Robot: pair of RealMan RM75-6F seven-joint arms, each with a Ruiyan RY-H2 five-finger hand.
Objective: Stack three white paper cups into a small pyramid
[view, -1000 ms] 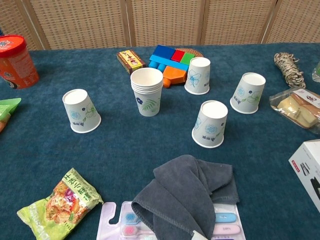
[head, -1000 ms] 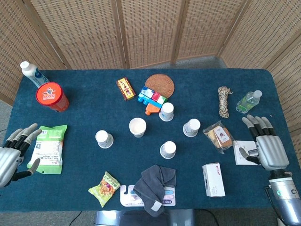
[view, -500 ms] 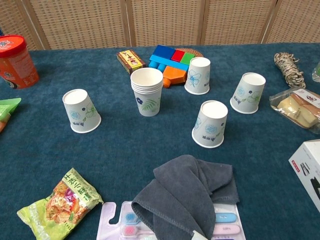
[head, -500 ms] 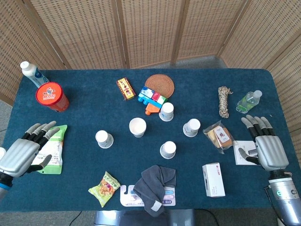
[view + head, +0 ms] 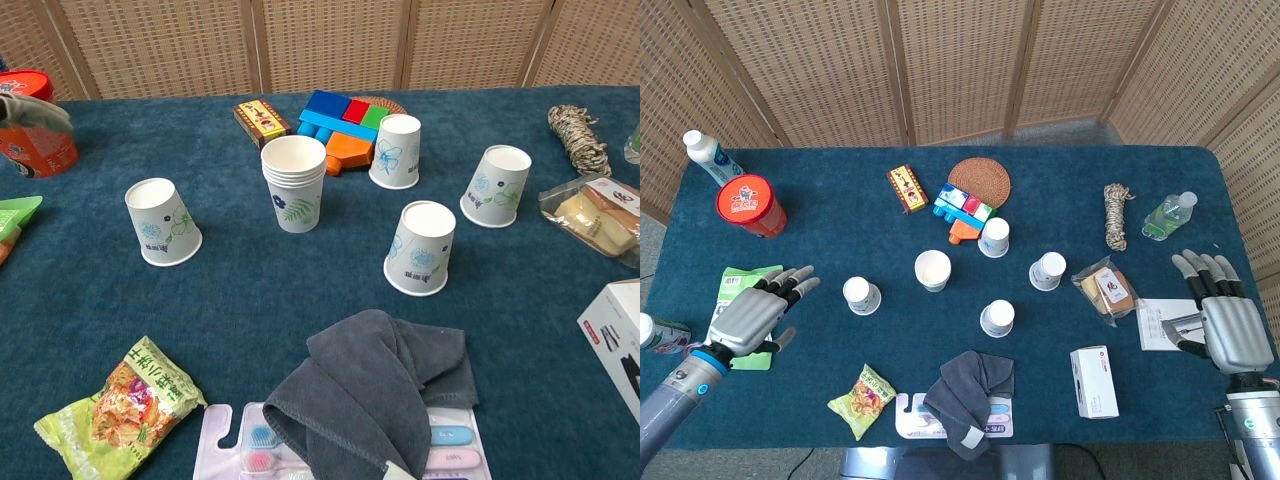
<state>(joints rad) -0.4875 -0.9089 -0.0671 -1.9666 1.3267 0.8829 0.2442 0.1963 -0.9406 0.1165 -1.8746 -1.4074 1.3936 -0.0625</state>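
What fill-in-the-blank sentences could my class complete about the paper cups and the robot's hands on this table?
1. The stack of nested cups stands with its mouth facing ____.
2. The gray cloth lies partly over a pack of ____.
3. The hand nearest the upside-down cup beside the green bag is the ____ hand.
4. Both hands hold ____; the right hand hovers at the table edge.

Missing words: up; toothbrushes; left; nothing

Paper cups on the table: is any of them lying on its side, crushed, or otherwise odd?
None is tipped or crushed. Four single cups stand upside down, apart from each other; only the nested stack of cups stands mouth up.
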